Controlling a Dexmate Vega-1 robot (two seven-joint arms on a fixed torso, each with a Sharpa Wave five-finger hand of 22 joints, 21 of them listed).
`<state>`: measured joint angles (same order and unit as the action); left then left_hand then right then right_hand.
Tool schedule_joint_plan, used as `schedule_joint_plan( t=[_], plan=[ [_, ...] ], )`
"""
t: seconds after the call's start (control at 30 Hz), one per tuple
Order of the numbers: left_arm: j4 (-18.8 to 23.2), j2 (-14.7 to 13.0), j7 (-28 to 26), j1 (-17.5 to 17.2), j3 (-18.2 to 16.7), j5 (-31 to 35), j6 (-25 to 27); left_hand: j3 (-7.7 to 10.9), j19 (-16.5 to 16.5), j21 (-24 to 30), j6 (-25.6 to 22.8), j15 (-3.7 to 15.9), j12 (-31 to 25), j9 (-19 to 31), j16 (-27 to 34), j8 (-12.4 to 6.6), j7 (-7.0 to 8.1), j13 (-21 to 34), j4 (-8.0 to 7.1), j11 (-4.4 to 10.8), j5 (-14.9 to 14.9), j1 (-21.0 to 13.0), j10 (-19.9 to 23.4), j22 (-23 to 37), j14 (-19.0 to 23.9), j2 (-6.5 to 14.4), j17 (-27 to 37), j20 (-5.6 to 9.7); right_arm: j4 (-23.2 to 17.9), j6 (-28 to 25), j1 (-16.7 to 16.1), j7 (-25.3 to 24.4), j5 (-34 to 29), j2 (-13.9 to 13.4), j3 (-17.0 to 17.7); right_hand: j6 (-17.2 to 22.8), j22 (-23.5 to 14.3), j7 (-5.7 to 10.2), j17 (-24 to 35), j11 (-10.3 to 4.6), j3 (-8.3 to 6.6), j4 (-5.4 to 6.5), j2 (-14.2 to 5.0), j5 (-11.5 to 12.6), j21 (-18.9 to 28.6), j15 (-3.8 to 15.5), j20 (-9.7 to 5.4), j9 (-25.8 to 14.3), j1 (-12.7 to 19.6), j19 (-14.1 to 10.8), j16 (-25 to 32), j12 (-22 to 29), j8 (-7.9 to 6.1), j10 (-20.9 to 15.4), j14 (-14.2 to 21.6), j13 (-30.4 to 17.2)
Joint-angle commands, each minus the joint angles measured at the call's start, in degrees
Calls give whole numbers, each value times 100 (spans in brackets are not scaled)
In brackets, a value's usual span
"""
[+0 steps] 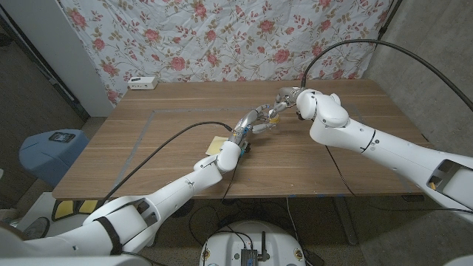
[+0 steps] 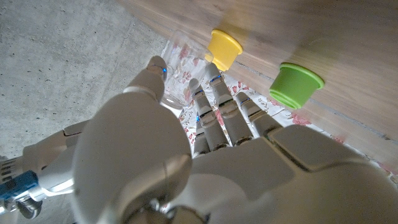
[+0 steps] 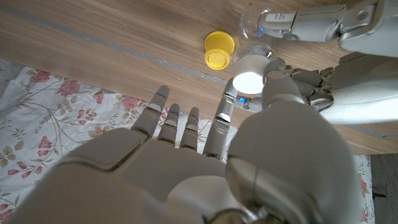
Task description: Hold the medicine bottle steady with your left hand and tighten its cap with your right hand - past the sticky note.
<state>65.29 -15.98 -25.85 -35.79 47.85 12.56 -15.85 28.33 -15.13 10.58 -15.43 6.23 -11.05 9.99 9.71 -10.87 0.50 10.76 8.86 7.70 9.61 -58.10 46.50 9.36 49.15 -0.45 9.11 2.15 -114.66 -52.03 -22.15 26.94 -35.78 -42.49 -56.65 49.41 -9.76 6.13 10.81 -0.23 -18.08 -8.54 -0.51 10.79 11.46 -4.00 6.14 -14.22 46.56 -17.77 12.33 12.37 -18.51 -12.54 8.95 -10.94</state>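
Note:
The medicine bottle (image 2: 177,59) is clear with a white cap (image 3: 249,79) and sits past the yellow sticky note (image 1: 216,144), near the table's middle. My left hand (image 1: 251,122) grips the bottle body between its thumb and fingers (image 2: 214,93). My right hand (image 1: 290,100) comes in from the far right side. Its thumb (image 3: 273,71) and a fingertip (image 3: 225,111) pinch the white cap, while its other fingers are spread. In the head view the two hands hide most of the bottle.
A small yellow cup (image 3: 219,50) stands upside down just beyond the bottle, and a green one (image 2: 295,84) stands near it. A white power strip (image 1: 143,83) lies at the table's (image 1: 355,170) far left edge. A blue bin (image 1: 52,151) stands on the floor to the left.

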Motion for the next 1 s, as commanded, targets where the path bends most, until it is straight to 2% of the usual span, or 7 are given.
schedule_joint_plan(
  t=[0.03,0.23,0.27,0.43,0.6,1.0],
  plan=[
    [55,-22,1,-21,-4,12,1,-12,14,-1,-3,499,-22,14,26,14,47,21,-1,190,48,1,231,13,25,48,7,745,-26,-153,-62,-162,-68,12,-15,144,-7,11,22,26,-3,65,-47,-17,31,4,-3,-7,-121,-69,61,40,-88,-111,84,-7],
    [67,-30,5,-28,-11,10,2,-12,16,-1,-7,501,-18,14,25,12,42,20,1,190,48,-3,223,13,28,49,7,745,-1,-188,-74,-223,-39,46,-10,288,-9,2,24,27,34,93,-55,-22,44,52,-14,9,-204,-155,86,63,-123,-262,190,-7],
    [64,-29,5,-28,-11,9,-1,-10,16,-1,-4,502,-17,14,25,14,44,20,-2,184,49,-3,219,13,29,54,7,740,5,-187,-71,-225,-27,50,-9,305,-9,-1,25,-29,43,99,-57,-23,40,48,-14,13,-223,-158,86,51,-124,-258,200,-7],
    [40,-19,-3,-25,-13,7,-8,-14,13,0,-7,500,-21,14,24,12,47,20,-1,185,47,0,228,13,27,47,7,746,62,-201,-47,-230,52,88,-10,400,-10,-38,27,33,72,121,-60,-27,35,51,-23,23,-292,-183,86,56,-147,-335,233,-7],
    [3,-6,-1,-14,-14,-4,-22,-12,15,-1,-6,500,-25,14,21,12,40,20,1,203,48,-3,238,13,24,47,5,744,105,-217,-34,-298,97,119,-28,597,-11,-67,32,26,129,168,-60,-30,29,57,-23,38,-429,-222,85,49,-201,-420,276,-7],
    [-112,25,-2,33,-12,-30,-74,-8,16,-1,-2,495,-22,14,22,14,50,20,1,192,49,-7,231,13,26,53,5,739,199,-274,7,-468,238,184,-53,984,-13,-129,31,-1,191,180,-60,-29,38,97,-57,85,-570,-350,102,66,-296,-671,425,-5]
  ],
)
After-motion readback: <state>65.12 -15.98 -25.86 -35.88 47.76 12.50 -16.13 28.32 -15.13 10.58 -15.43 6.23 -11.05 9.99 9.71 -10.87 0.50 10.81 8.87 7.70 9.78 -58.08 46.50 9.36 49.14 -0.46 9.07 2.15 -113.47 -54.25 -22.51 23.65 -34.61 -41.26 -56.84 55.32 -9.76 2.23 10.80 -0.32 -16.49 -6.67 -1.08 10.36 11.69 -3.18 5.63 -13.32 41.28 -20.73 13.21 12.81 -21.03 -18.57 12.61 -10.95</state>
